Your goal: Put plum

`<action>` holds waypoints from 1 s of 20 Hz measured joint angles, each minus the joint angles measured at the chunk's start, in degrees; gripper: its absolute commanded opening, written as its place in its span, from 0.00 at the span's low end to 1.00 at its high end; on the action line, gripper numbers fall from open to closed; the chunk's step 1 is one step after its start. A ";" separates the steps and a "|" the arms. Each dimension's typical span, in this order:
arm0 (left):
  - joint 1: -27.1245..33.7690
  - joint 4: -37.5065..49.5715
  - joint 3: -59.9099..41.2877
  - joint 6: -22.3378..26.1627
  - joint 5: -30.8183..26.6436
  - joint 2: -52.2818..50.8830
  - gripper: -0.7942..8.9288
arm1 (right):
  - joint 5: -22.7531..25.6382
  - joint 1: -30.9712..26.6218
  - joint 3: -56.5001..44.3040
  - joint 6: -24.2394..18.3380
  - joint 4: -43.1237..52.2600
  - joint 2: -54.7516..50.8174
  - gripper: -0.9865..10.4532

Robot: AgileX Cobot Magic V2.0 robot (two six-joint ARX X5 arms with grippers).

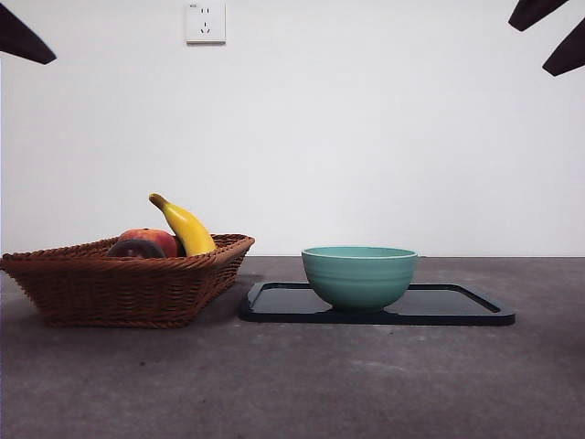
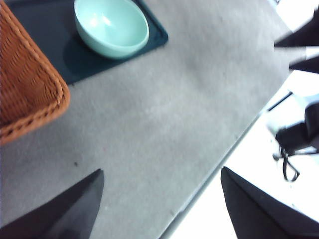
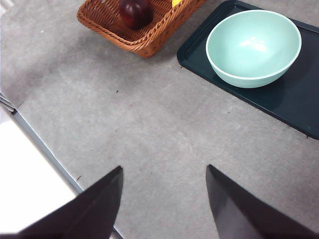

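The dark maroon plum (image 1: 135, 249) (image 3: 135, 12) lies in the brown wicker basket (image 1: 128, 288) (image 3: 134, 37) (image 2: 25, 94) at the left, next to a red-orange fruit (image 1: 154, 240) and a yellow banana (image 1: 186, 226). My left gripper (image 2: 162, 199) hangs open over bare table near its edge, apart from the basket. My right gripper (image 3: 164, 194) is open too, above the grey table in front of the basket and bowl. Neither holds anything. In the front view the arms show only as black tips at the top corners.
A teal bowl (image 1: 359, 275) (image 2: 111, 26) (image 3: 253, 47) stands empty on a dark tray (image 1: 457, 309) (image 2: 60, 64) (image 3: 299, 99) right of the basket. A wall socket (image 1: 205, 22) is on the white wall behind.
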 measured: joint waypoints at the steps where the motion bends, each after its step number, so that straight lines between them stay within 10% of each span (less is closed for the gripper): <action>1: 0.00 -0.22 0.00 0.37 0.00 0.02 0.46 | 0.00 0.00 0.00 0.00 0.00 0.00 0.32; 7: 0.00 -0.17 0.00 1.14 0.00 0.02 0.46 | 0.13 0.00 0.00 0.44 0.00 0.00 0.32; 20: 0.00 0.11 0.00 1.14 0.00 0.02 0.46 | 7.50 -6.51 3.80 16.66 12.61 15.56 0.32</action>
